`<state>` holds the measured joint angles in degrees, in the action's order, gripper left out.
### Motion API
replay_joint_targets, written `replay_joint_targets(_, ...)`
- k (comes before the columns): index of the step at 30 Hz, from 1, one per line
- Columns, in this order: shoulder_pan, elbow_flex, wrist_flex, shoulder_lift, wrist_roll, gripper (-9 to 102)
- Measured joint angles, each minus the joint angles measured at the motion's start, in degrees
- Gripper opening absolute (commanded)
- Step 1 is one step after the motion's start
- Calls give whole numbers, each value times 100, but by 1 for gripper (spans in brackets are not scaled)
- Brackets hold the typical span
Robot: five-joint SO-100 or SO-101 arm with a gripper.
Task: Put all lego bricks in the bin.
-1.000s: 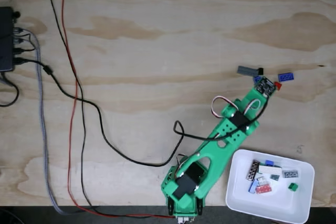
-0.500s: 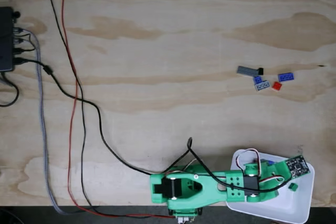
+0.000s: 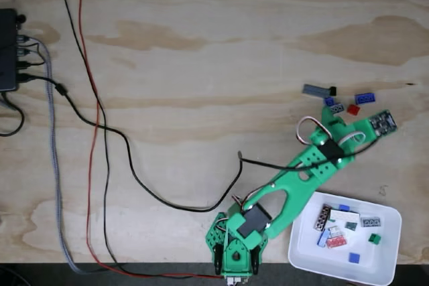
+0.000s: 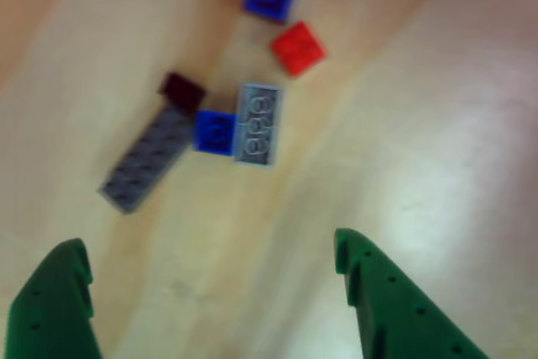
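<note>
Under me lies a pale plywood worktop [image 3: 201, 51] with wavy brown grain and darker patches. At the left edge in the fixed view sits a black box [image 3: 7, 50] with plugs in its side. A grey braided cable [image 3: 55, 165], a red wire [image 3: 94, 138] and black cables [image 3: 134, 179] trail down across the wood. The light is even and soft.

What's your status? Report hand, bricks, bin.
Hand open, empty, above the loose lego bricks. Six bricks on the table, the rest in the bin. Path clear.
</note>
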<state>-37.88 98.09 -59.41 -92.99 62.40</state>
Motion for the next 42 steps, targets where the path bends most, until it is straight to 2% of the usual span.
replay_joint_targets(6,870,-1160,-519,1705,-1925,26)
replay_joint_targets(10,949,-1450,-598,2162,-2918,29)
replay_joint_targets(16,765,-2118,-519,2900,-3577,26)
replay_joint_targets(19,650,-2399,-519,3155,-3595,23)
replay_joint_targets(23,615,-2698,-466,3524,-3454,0)
replay_joint_targets(30,624,-2909,-439,3718,-3287,0)
replay_joint_targets(33,554,-2540,-501,3454,-3103,0)
replay_joint_targets(38,264,-1178,-756,2021,-2435,0)
replay_joint_targets(42,-422,-290,-1327,308,-1204,0)
